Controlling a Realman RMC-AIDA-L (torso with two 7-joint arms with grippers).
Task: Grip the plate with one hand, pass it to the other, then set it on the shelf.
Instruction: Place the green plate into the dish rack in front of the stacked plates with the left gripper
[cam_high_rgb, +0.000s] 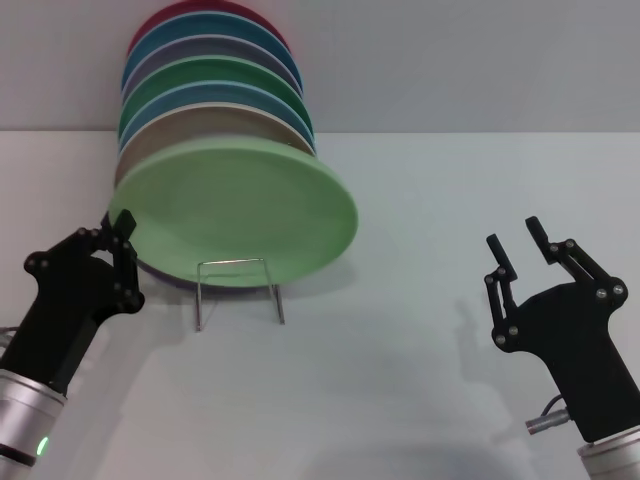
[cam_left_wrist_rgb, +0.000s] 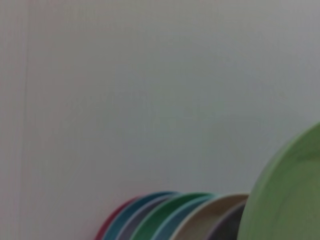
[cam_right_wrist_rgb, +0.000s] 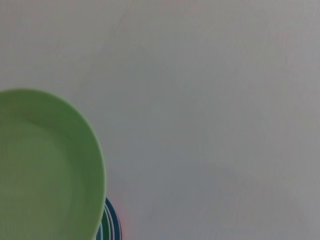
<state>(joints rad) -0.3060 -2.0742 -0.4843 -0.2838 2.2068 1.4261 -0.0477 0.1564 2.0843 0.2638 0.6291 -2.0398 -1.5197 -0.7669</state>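
We see the plate (cam_high_rgb: 235, 212) held tilted at the front of a row of coloured plates (cam_high_rgb: 215, 85), at the shelf (cam_high_rgb: 238, 290), whose wire loop shows below its lower rim. Our left gripper (cam_high_rgb: 118, 232) is at the plate's left edge; its fingers are closed on the rim. Our right gripper (cam_high_rgb: 518, 245) hangs well apart on the right, with its fingers spread and nothing between them.

We judge the main risk is here: if the left gripper lets go before the plate sits firmly, the plate can tip forward out of the narrow rack. A push could also disturb the plates behind.
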